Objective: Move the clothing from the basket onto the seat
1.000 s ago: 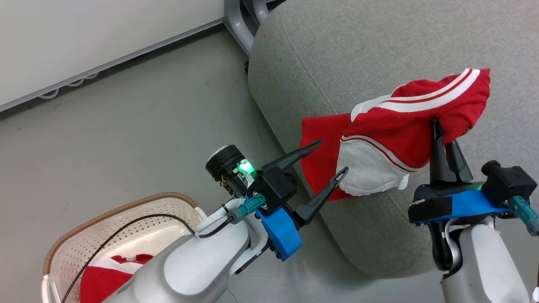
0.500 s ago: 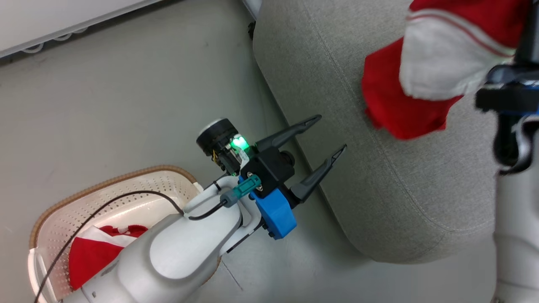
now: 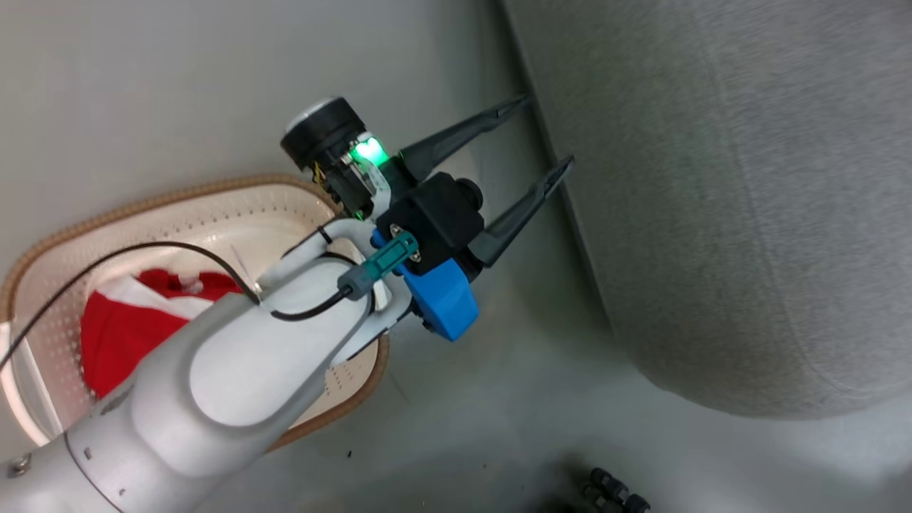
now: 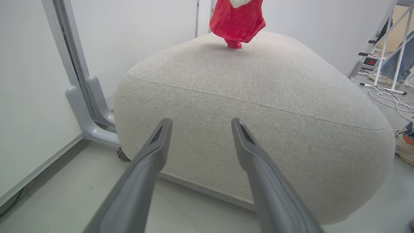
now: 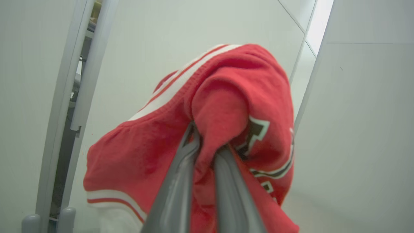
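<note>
My left gripper is open and empty, hovering over the floor between the basket and the seat. In the left wrist view its fingers point at the seat's side. Red and white clothing lies in the basket, partly hidden by my left forearm. My right gripper is shut on a red garment with white stripes and a logo patch. That garment hangs over the seat's top, its lowest fold touching the cushion.
Pale partition panels on grey feet stand left of the seat. Cables and a shoe lie on the floor beyond its right end. Small dark parts sit at the bottom of the head view.
The head camera has swung down and left, so the right gripper and its garment have left that view. Before that, the right gripper carried the garment farther over the seat. My left gripper stays open.
</note>
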Controlling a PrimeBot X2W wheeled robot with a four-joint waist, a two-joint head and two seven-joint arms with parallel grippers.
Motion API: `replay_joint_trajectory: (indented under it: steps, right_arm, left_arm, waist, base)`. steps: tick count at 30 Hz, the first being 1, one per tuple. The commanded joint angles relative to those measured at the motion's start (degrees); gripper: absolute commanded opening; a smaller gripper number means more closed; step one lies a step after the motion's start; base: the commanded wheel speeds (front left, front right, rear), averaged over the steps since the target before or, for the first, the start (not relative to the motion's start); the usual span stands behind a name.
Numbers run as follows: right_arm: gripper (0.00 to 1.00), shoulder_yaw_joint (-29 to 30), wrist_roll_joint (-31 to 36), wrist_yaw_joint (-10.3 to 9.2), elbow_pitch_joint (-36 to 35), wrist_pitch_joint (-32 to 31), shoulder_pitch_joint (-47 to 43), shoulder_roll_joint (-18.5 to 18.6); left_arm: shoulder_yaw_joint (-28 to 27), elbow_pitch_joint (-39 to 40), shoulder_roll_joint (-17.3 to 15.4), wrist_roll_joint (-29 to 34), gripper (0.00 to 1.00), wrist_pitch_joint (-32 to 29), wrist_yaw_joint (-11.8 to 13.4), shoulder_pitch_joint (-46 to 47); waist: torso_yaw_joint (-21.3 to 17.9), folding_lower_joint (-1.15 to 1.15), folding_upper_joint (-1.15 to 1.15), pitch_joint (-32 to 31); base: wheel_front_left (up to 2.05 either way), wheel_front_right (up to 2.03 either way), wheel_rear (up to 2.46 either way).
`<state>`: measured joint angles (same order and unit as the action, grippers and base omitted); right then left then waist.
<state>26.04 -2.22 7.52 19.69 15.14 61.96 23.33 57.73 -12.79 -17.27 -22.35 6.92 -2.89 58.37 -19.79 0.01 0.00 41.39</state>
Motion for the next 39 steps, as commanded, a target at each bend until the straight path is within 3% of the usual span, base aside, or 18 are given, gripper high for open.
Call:
replay_joint_trajectory:
  steps: [1, 6, 13, 23, 25, 26, 39]
  right_arm:
    - [0.00, 0.88, 0.25, -0.06, 3.46, 0.00, 1.41, 1.28]
    - [0.00, 1.80, 2.52, -0.06, 11.61, 0.02, 2.03, 2.29]
    - [0.00, 4.46, 4.43, -0.06, 20.66, 0.01, -0.65, -0.31]
    - [0.00, 4.76, 5.13, -0.06, 26.00, 0.01, -3.00, -3.70]
    - [0.80, 4.42, 5.08, -0.06, 25.73, 0.01, -3.56, -4.30]
    - [1.00, 4.19, 5.10, -0.06, 25.32, 0.01, -3.98, -4.46]
    - [1.00, 0.69, 1.94, -0.06, 11.48, 0.01, -20.07, -8.00]
  left_arm:
    - [-0.38, 0.96, -0.84, 0.47, 1.00, -0.32, 0.29, 1.48]
    - [-0.53, 2.64, -1.89, 0.98, 1.00, -0.99, 0.49, 2.63]
    - [-0.60, 3.50, -3.01, 0.71, 1.00, -1.10, 1.19, 2.00]
    - [-0.17, 3.65, -4.37, 0.31, 1.00, -1.30, 1.35, 1.07]
    - [-0.26, 3.59, -4.47, 0.18, 1.00, -1.03, 1.62, 0.95]
    - [-0.29, 3.45, -4.46, 0.13, 1.00, -0.78, 1.67, 0.83]
    - [-1.09, -1.02, -2.32, -2.45, 1.00, 4.77, 3.39, -3.26]
  waist:
    - [1.98, -0.01, 0.00, 4.81]
    - [2.92, -0.01, 0.00, 7.51]
    - [3.36, -0.01, 0.00, 8.52]
    - [3.63, -0.01, 0.00, 8.15]
    - [3.67, -0.01, 0.00, 7.60]
    - [3.71, -0.01, 0.00, 7.20]
    - [5.08, -0.01, 0.00, -3.72]
  base:
    - [0.00, 0.00, 0.00]
    - [0.00, 0.00, 0.00]
    - [0.00, 0.00, 0.00]
    - [0.00, 0.00, 0.00]
    - [0.00, 0.00, 0.00]
    - [0.00, 0.00, 0.00]
    - [0.00, 0.00, 0.00]
